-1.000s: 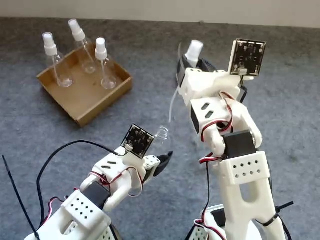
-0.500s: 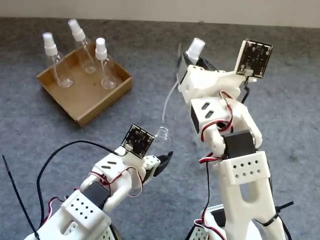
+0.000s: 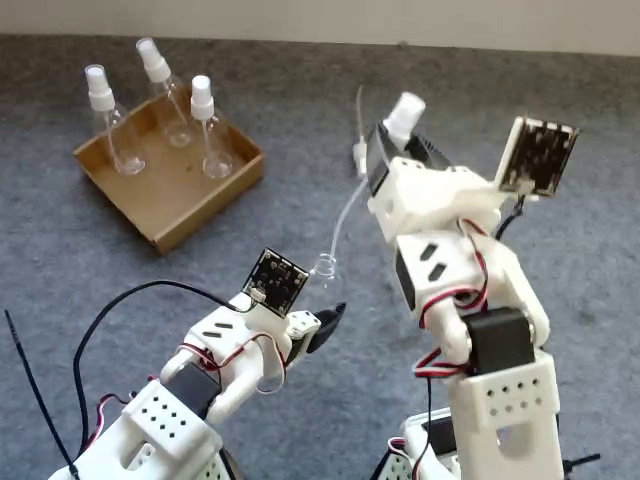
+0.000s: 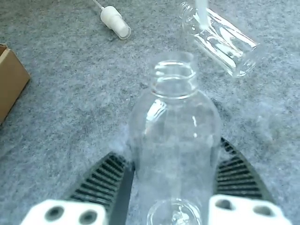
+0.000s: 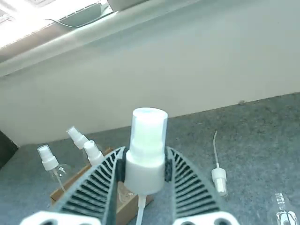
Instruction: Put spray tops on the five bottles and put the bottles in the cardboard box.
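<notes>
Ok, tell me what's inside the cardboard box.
Three bottles with spray tops stand in the cardboard box. The rest of its floor looks bare; the near walls cover a strip.

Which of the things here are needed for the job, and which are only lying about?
Belong to the job: open bottle, spray top, spare spray top, spare bottle lying down, capped bottles, cardboard box.
Only lying about: black cable, grey carpet.

High view: the wrist camera point(image 3: 277, 280) is just left of the clear bottle point(image 3: 323, 265). Left wrist view: the bottom edge cuts its base, the left edge crops the cardboard box point(image 4: 10, 82). Right wrist view: the dip tube point(image 5: 140, 210) of the spray top point(image 5: 146, 150) runs off the bottom.
</notes>
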Motion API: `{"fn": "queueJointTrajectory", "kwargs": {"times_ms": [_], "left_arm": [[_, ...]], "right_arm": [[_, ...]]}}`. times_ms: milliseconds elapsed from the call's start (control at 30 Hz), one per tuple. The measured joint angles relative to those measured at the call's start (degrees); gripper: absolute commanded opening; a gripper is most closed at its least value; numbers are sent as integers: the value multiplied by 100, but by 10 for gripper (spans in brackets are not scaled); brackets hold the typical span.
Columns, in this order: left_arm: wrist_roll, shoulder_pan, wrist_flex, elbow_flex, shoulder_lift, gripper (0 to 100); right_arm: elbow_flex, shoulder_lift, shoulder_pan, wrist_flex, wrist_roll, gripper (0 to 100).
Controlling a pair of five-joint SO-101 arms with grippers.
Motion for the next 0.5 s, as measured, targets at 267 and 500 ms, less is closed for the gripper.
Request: {"fn": "queueJointTrajectory", "kwargs": {"times_ms": [267, 500], "left_arm": [[0, 0, 0, 0, 0, 108], [0, 0, 0, 0, 0, 108]], "right_arm": [[413, -97, 0, -519, 0, 5], [457, -105, 0, -844, 202, 5]]}}
